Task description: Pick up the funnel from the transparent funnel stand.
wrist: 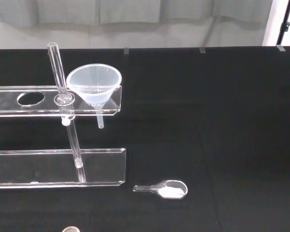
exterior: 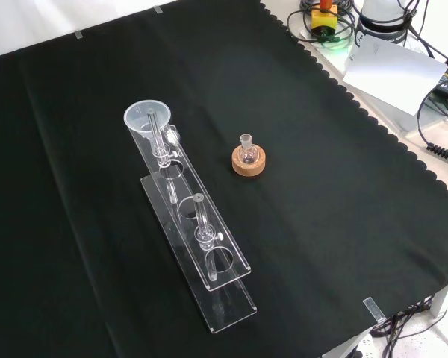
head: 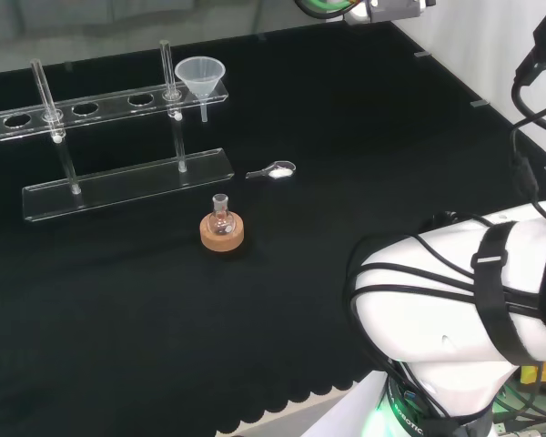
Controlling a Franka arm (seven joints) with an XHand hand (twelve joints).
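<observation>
Clear plastic is what you are after: the funnel sits upright in the end hole of the transparent funnel stand, with its stem hanging down through the upper shelf. In the head view that end is the stand's right end, towards the far side of the table. In the front view the funnel is at the stand's far end, left of centre. The wrist view has the funnel close up, its wide mouth resting on the shelf and its stem pointing down towards the base plate.

You can see the stand's build plainly: a flat base plate, an upper shelf with a row of round holes, and two upright rods joining them. One rod rises just beside the funnel, on its left in the head view.

Near the stand you have a small round flask standing upright on a cork ring. In the head view it is nearer than the base plate and a little right of the funnel. In the front view the flask lies to the right of the stand.

A small clear scoop holding white powder lies on the black cloth just right of the base plate's right end in the head view, apart from the stand.

As for the hand, I cannot tell you how its fingers are set.
</observation>
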